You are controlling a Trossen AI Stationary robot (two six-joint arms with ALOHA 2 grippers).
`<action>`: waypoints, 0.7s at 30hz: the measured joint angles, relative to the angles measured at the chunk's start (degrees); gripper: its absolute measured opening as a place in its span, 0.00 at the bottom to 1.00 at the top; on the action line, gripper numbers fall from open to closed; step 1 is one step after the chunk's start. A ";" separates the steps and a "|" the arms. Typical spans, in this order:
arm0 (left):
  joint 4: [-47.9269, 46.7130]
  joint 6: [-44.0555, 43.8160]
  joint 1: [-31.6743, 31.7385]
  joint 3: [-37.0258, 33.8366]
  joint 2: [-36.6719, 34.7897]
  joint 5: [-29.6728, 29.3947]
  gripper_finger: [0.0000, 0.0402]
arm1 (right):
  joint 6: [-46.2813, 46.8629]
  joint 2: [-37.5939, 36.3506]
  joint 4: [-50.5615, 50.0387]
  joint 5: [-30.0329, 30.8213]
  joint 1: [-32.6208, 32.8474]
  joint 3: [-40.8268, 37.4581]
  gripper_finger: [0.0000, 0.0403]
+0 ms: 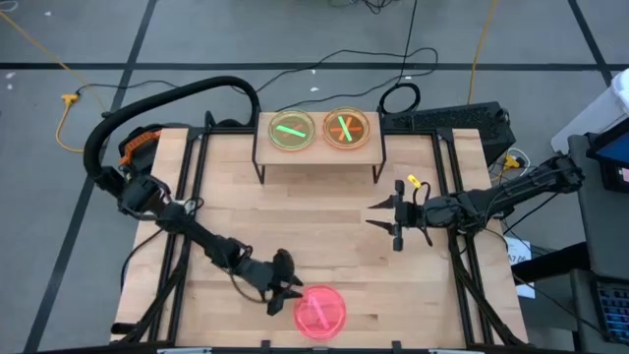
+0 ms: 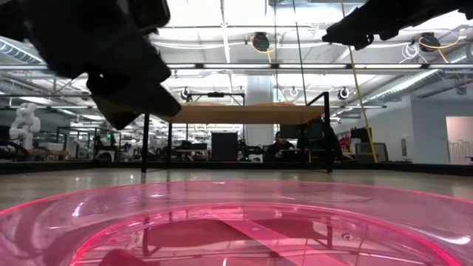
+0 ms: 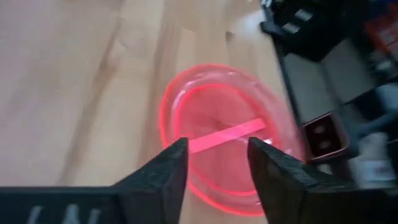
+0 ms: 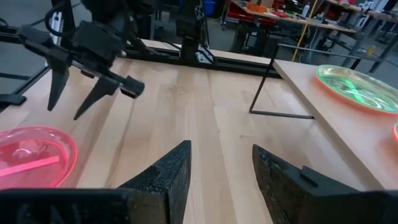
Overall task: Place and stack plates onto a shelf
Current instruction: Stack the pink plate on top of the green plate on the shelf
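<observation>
Left gripper [image 1: 292, 293] spread, empty, beside pink plate [image 1: 320, 313] at table's near edge. Right gripper [image 1: 381, 218] parted, empty; its wrist view shows left fingers [image 4: 62, 87] clear of plate.

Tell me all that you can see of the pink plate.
The pink plate is small, round and translucent, like neon plastic, with a raised rim and a bright streak across its middle. It lies flat on the table near the front edge, apart from the shelf. The left gripper hangs beside it with fingers apart, over its edge; they do not touch it.
</observation>
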 joint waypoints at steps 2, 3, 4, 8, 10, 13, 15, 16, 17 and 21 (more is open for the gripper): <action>-1.42 3.06 -0.91 0.20 0.00 -3.10 0.48 | 0.17 0.00 -0.04 0.00 0.00 0.00 0.39; -1.57 4.16 -1.13 0.19 0.00 -3.97 0.51 | 0.17 0.00 -0.04 0.00 0.00 0.00 0.39; -1.57 4.58 -1.39 0.21 0.00 -4.27 0.53 | 0.17 0.00 -0.04 0.00 0.00 0.00 0.39; -1.72 -3.52 -0.68 0.24 0.00 -4.16 0.57 | -0.02 0.00 -0.04 0.00 0.00 0.00 0.39; -2.26 -9.63 0.59 0.28 0.00 -2.65 0.57 | -0.10 0.00 0.01 0.00 0.00 0.00 0.39; -2.49 -13.16 2.18 0.28 0.00 2.90 0.57 | -0.18 0.00 0.03 0.01 0.00 0.00 0.39; -2.49 -14.33 2.52 0.28 -0.02 4.54 0.57 | -0.23 0.00 0.03 0.04 0.00 0.00 0.39; -2.57 -14.82 2.67 0.28 -0.02 4.89 0.57 | -0.23 0.00 0.05 0.07 0.00 0.00 0.39; -2.90 -15.36 2.91 0.28 -0.04 5.32 0.57 | -0.23 0.00 0.05 0.07 0.00 0.00 0.39; -7.86 -18.61 4.02 0.30 -0.09 6.95 0.57 | -0.10 0.00 0.07 0.08 0.00 0.00 0.39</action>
